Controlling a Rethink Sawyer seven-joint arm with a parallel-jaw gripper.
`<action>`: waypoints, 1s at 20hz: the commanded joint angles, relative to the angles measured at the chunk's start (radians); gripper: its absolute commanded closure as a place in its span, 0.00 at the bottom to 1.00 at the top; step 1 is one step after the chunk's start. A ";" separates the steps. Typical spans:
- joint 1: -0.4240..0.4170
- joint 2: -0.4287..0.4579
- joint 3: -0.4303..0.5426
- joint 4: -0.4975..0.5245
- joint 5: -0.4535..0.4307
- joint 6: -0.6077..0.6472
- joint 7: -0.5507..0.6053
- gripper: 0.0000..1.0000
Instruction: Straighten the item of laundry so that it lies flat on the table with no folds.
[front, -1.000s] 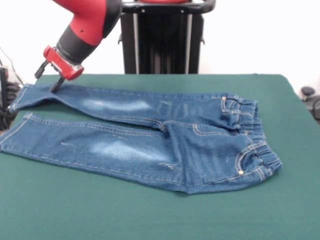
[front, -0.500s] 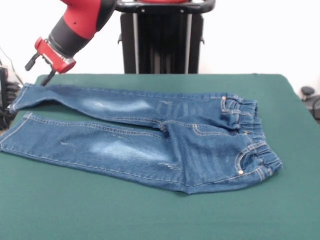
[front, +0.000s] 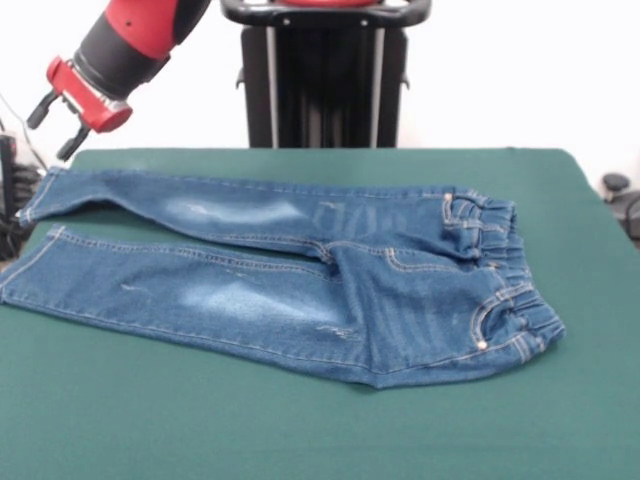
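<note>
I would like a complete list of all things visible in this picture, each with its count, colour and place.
jeans: one pair, blue denim with faded patches and orange-tan stitching; spread on the table, waistband toward the picture's right, both legs reaching to the left edge.
table: one, dark green top; fills the lower part of the picture, a little wider than the jeans.
stand: one, black; behind the table's far edge, at top centre.
dark objects: a few, black; off the table at the right edge, too small to identify.
arm: one, red and black; comes in from the top left.
gripper: one, red body with black jaws standing apart; in the air above the table's far left corner, holding nothing.
</note>
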 joint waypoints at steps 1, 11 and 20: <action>-0.009 0.089 0.114 -0.128 0.047 -0.040 0.001 0.00; -0.035 0.097 0.196 -0.159 0.026 -0.016 -0.001 0.00; -0.056 0.070 0.298 -0.160 -0.004 0.007 0.009 0.00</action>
